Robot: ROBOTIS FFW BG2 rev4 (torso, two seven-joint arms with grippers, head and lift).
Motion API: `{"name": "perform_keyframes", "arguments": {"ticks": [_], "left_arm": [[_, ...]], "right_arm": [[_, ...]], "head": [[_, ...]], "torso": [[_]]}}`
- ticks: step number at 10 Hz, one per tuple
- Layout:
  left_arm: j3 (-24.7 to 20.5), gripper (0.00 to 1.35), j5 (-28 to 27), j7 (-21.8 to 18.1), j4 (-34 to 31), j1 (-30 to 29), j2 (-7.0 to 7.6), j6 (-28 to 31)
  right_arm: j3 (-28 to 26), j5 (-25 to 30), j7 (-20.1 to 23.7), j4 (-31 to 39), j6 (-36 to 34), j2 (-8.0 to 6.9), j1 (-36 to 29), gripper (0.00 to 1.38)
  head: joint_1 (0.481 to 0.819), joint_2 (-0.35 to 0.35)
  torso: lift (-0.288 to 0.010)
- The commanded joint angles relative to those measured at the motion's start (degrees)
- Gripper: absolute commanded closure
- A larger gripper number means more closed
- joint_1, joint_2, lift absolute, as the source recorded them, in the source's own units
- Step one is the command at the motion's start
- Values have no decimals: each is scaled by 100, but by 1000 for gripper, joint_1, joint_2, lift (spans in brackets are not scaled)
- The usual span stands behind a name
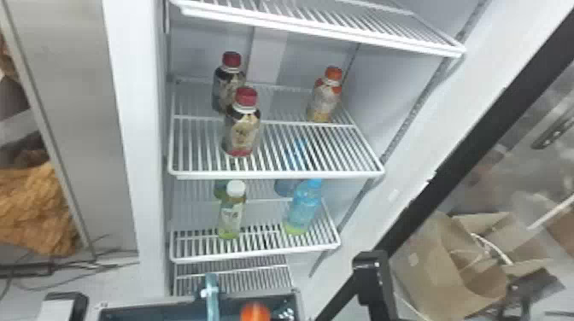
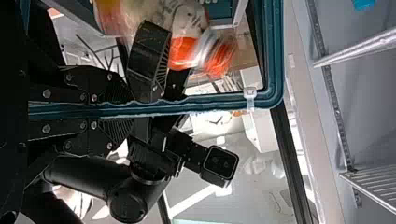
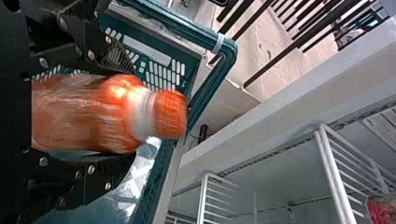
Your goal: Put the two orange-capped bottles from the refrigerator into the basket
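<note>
"Where's the first orange-capped bottle [image 3: 81,114]?"

"Over the basket [image 3: 228,59], near a corner. The right gripper [image 3: 127,119] is letting it go, fingers opening."

"And the left gripper [image 2: 134,109]?"

"Pinched tight on the basket's rim."

"The other orange-capped bottle [image 1: 323,100]?"

"Standing on that fridge shelf [image 1: 277,174], towards the back right corner. Two red-capped bottles [image 1: 242,128] stand left of it."

Orange-capped btl [image 3: 81,116] orange w/ wht neck [image 3: 141,112], basket [image 2: 273,51] dk teal, fridge shelf [image 1: 277,174] wht, blue-capped btl [image 1: 304,207] lt blue.
</note>
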State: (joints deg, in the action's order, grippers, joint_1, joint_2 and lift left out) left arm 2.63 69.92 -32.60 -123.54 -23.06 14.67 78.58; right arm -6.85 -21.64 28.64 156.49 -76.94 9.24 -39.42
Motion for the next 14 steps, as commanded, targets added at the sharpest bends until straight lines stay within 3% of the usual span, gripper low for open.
{"name": "perform_keyframes", "arguments": {"ticks": [1,3,4,5,8,11,14], "left_arm": [[-11,1196,0,0,0,-14,-8,-12],[-23,1196,12,0,0,-14,-16,-26],[-34,1197,12,0,0,-28,-16,-26],[-46,1197,12,0,0,-28,-16,-40],[-34,1196,12,0,14,0,-16,-40],[23,1197,12,0,42,70,1,-40],[69,1197,34,0,56,112,19,-40]], "right_arm": [[-57,61,10,-47,2,7,75,41],[-126,324,10,-32,424,-19,145,94],[-195,564,-8,-32,1085,-80,131,94],[-206,701,-193,-131,1943,-133,117,93],[-115,747,-808,-1551,4896,-247,497,93],[-80,895,-1063,-2943,6260,-247,1383,85],[-92,1067,-1318,-3886,6949,-247,2198,51]], "head": [[695,-350],[695,-350],[695,-350],[695,-350],[695,-350],[695,-350],[695,-350]], "torso": [[-40],[-40],[-40],[-40],[-40],[-40],[-40]]}}
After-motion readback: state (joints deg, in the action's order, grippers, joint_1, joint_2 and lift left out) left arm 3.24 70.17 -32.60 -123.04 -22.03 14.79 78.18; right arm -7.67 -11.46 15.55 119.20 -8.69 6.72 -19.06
